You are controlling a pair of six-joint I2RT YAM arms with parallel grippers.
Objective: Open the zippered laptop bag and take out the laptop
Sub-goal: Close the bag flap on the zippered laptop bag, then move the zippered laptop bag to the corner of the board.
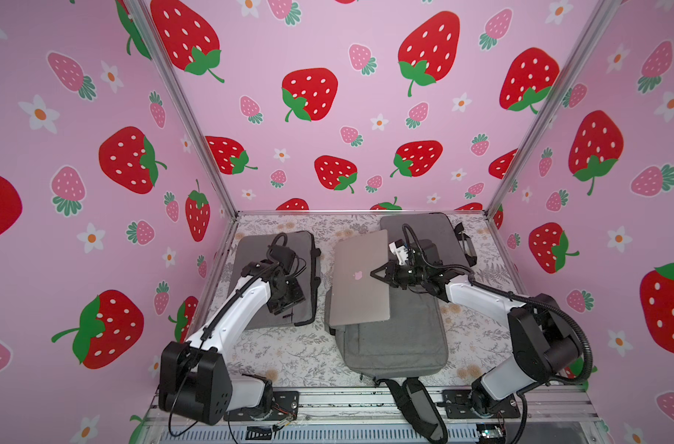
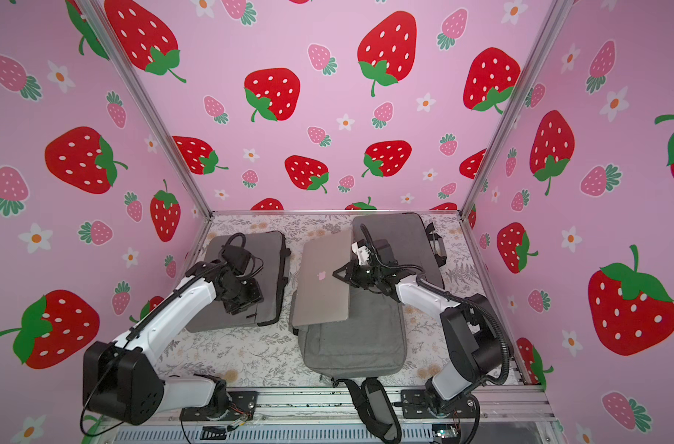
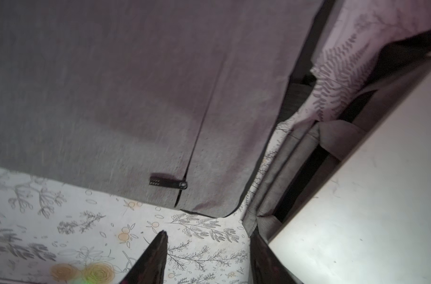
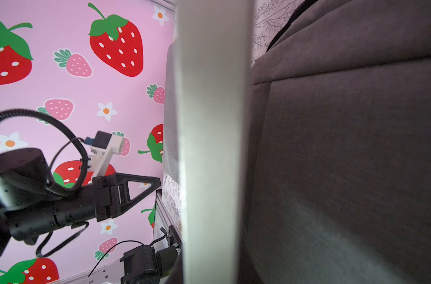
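Grey bags (image 1: 396,346), three total, with the lone silver laptop (image 1: 360,276) sitting atop the middle one. Right end effector (image 1: 373,275) clamps its 3 o'clock edge. Left end effector (image 3: 209,234) is unclenched and empty.

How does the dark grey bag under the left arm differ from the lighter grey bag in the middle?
The dark grey flat fabric bag has black trim and shows no laptop. The lighter grey padded fabric bag has the silver laptop wholly out over it. The dark bag lies to the left of the lighter one. Both lie flat.
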